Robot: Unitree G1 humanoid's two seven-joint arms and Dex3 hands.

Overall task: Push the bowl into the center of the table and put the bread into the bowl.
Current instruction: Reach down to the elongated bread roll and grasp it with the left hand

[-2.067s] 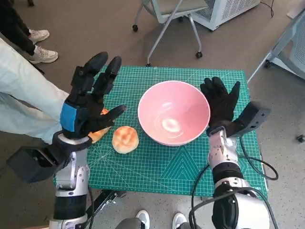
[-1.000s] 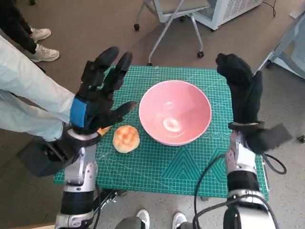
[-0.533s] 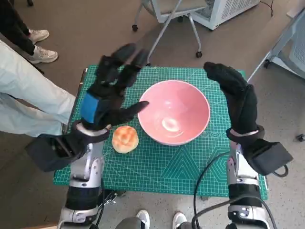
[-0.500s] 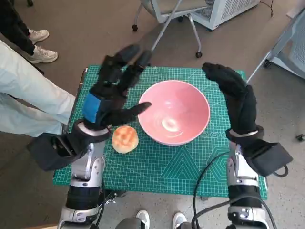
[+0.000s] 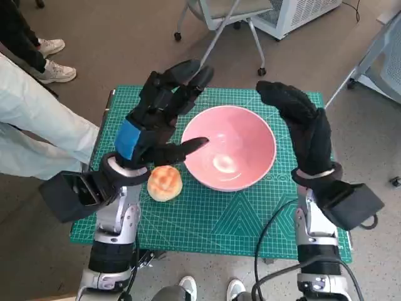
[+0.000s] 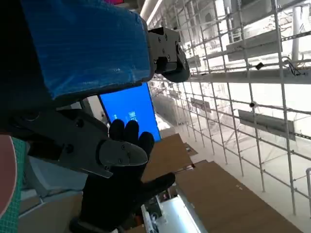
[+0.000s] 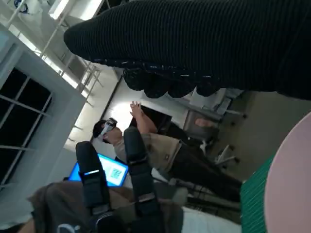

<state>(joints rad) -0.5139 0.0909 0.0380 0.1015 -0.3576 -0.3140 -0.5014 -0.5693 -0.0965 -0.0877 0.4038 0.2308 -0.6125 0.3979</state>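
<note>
Head view: pink bowl (image 5: 229, 147) near mat (image 5: 207, 219) centre, bread (image 5: 165, 182) just beside its left rim on mat, left hand (image 5: 153, 122) raised over bowl's left edge, fingers spread, holding nothing, right hand (image 5: 304, 128) raised over bowl's right edge, fingers together, slightly curled, holding nothing.

Looks like we're in a robotics lab: green cutting mat (image 5: 213, 216) mid-frame, rolling chair (image 5: 225, 19) up top, metal scaffolding (image 6: 243, 63) filling the left wrist view's right side.
</note>
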